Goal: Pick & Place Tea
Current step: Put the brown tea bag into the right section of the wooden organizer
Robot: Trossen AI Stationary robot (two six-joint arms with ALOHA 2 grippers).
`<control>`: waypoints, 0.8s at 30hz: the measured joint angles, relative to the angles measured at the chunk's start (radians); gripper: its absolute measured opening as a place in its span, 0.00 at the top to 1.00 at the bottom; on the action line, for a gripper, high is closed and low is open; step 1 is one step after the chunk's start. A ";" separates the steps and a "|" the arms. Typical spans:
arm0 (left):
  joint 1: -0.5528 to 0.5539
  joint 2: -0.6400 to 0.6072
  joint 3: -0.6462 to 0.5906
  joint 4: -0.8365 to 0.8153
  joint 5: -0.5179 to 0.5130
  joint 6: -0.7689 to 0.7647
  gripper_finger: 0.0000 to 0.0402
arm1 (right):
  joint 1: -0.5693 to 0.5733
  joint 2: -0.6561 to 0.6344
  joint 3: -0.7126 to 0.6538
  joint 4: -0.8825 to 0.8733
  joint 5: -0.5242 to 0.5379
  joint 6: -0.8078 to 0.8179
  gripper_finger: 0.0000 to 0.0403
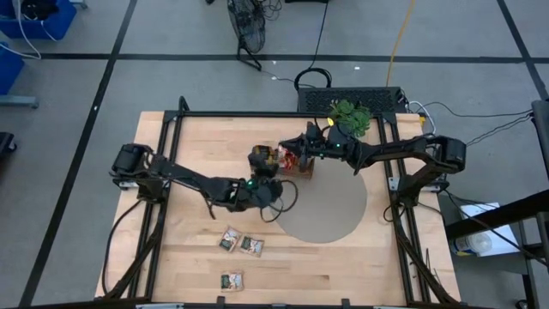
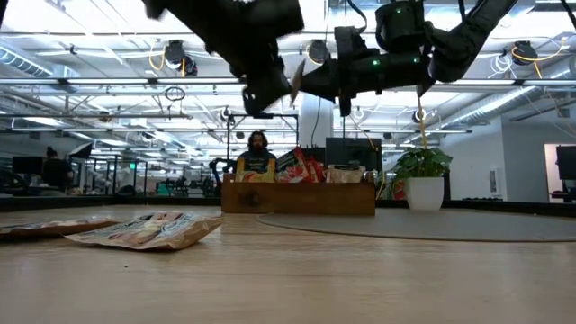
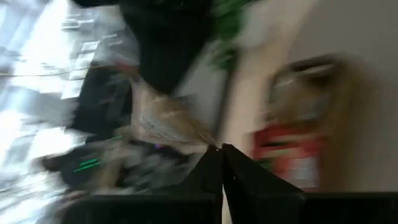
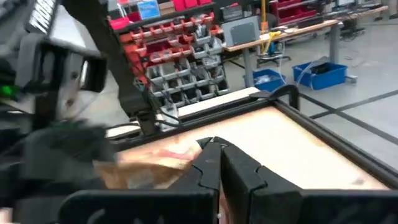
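A pale tea sachet (image 2: 295, 80) hangs in the air above the table, between my two grippers. My left gripper (image 2: 274, 90) comes from the left, and its fingers are shut at the sachet's corner. My right gripper (image 2: 312, 83) comes from the right and is shut at the sachet's other side. Both hover just in front of the wooden tray (image 1: 302, 169), which stands on the table with red sachets (image 2: 301, 167) upright in it. Three more sachets (image 1: 241, 243) lie flat on the near left of the table. My left gripper pinches a corner of the sachet (image 3: 200, 139) between its two fingertips. The fingers point roughly level, and the sachet (image 3: 163, 121) spreads out beyond them, clear of the table. My right gripper is shut on the sachet's edge (image 4: 185, 163), its fingers level and coming from the table's right. The fingers themselves hide the exact place of contact. The sachet is lifted clear.
A small potted plant (image 1: 351, 115) stands behind the tray's right end. A round grey mat (image 1: 330, 210) covers the table's middle right. The black frame rails (image 1: 257, 114) run around the table. A person (image 2: 258, 153) sits in the room beyond the far edge.
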 joint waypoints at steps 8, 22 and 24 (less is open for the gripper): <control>0.012 -0.171 0.001 -0.267 0.523 -0.341 0.98 | 0.057 -0.165 0.000 -0.123 0.040 -0.110 1.00; 0.044 -0.226 -0.007 -0.294 0.824 -0.368 0.98 | 0.210 -0.412 0.021 -0.708 0.232 -0.321 1.00; 0.069 -0.230 -0.004 -0.248 0.881 -0.373 0.98 | 0.223 -0.427 0.050 -0.820 0.283 -0.331 1.00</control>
